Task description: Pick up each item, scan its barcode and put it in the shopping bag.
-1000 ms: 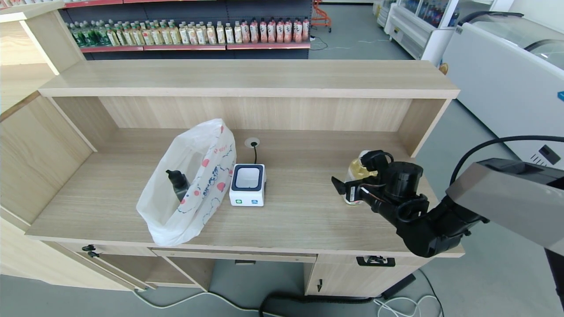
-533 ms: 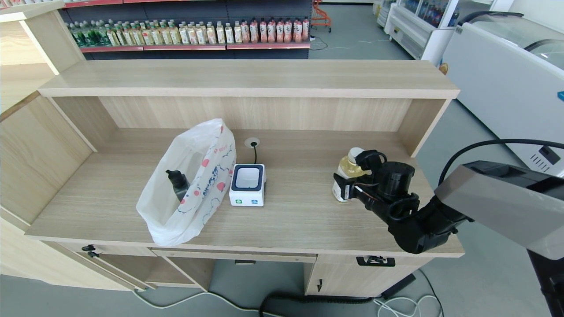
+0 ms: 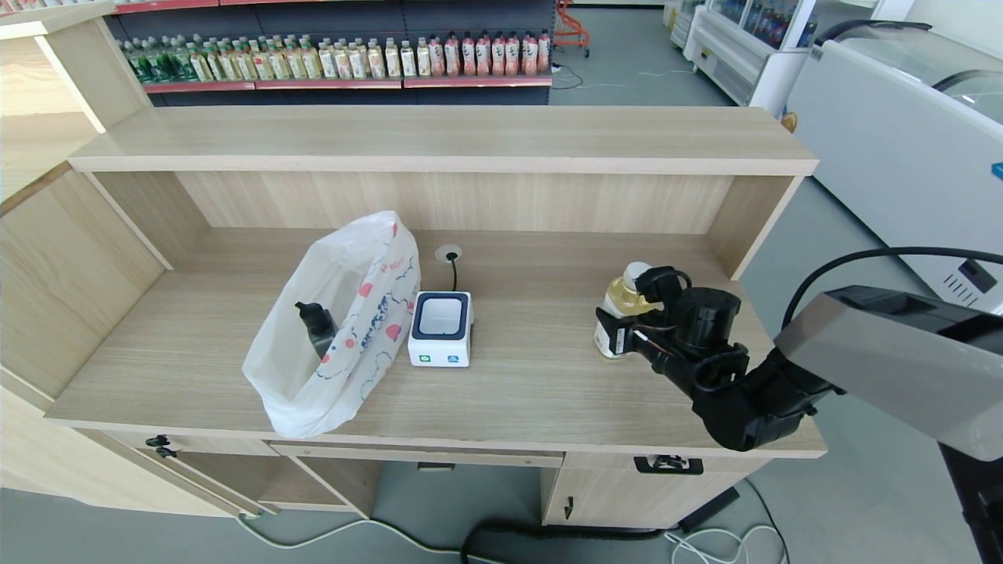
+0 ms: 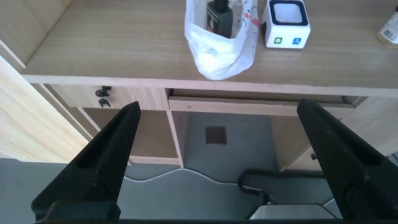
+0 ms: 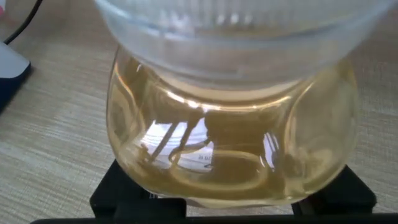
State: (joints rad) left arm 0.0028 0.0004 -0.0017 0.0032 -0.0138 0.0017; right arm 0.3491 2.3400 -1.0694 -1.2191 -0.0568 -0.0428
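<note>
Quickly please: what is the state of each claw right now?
Left claw: open, holding nothing.
Right claw: closed on the bottle of yellowish liquid.

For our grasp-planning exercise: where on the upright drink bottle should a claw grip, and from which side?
Probably grip the bottle by its wide lower body, coming in level from the robot's right, as the right claw does now: it is upright, and the neck narrows to a small cap.

right gripper [image 3: 616, 332] jaws closed on bottle [image 3: 623, 298], nudged leftward
</note>
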